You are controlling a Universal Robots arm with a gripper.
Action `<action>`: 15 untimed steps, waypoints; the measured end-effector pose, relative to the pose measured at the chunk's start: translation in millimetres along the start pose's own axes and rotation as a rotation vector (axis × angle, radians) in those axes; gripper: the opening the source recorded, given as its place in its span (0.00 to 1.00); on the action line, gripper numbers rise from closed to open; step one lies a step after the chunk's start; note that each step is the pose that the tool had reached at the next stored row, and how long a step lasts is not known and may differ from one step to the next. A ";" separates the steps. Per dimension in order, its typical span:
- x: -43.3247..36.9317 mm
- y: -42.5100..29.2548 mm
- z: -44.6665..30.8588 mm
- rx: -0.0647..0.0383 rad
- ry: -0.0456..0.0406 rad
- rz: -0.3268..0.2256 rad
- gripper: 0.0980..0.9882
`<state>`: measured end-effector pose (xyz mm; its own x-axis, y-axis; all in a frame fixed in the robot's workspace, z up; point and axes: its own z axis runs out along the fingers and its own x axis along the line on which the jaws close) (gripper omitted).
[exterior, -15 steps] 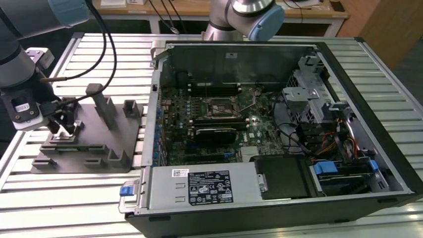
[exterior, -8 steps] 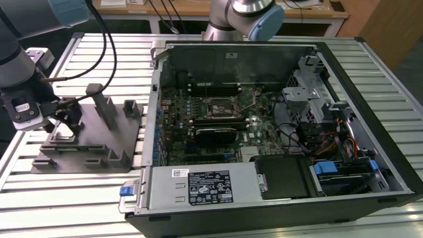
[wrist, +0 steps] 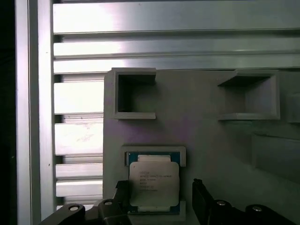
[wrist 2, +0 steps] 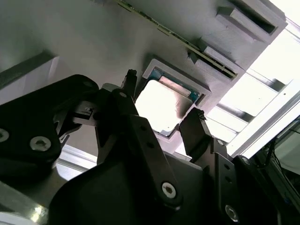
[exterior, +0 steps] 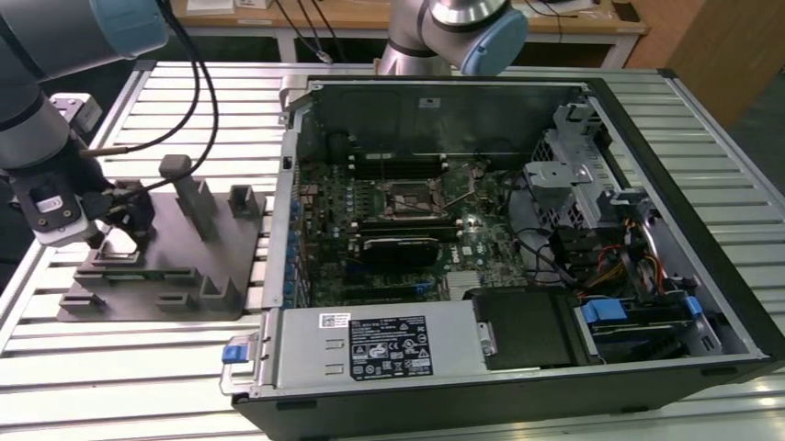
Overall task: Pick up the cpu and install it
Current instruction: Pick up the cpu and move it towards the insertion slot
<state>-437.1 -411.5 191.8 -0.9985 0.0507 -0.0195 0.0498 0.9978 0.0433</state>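
Note:
The cpu (wrist: 153, 182), a small square chip with a pale silver top, lies flat in a framed recess of the grey plastic fixture (wrist: 201, 126); in the second wrist view the cpu (wrist 2: 161, 104) looks bright white. My gripper (wrist 2: 163, 105) hangs just above it, open, with one black finger on each side of the chip and small gaps between. In the first wrist view the gripper (wrist: 159, 197) straddles the chip's near edge. Seen from the exterior view, the gripper (exterior: 117, 225) is low over the fixture (exterior: 184, 276) at that view's left.
An open computer case (exterior: 687, 184) lies to the exterior view's right of the fixture, with the motherboard and its empty socket (exterior: 411, 197) inside. A silver power supply box (exterior: 368, 344) fills its near corner. Grey posts (exterior: 190, 193) rise from the fixture close to the gripper.

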 end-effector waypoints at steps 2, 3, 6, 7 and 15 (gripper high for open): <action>0.7 -0.1 1.0 -0.004 0.0003 0.000 0.62; 0.8 -0.2 1.4 -0.004 0.0001 -0.001 0.62; 1.0 -0.2 2.0 -0.004 0.0002 -0.001 0.62; 1.0 -0.2 2.5 -0.004 0.0002 0.000 0.62; 3.2 -0.5 5.2 -0.005 0.0000 0.000 0.62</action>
<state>-440.2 -411.6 186.5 -0.9985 0.0508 -0.0195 0.0498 0.9976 0.0483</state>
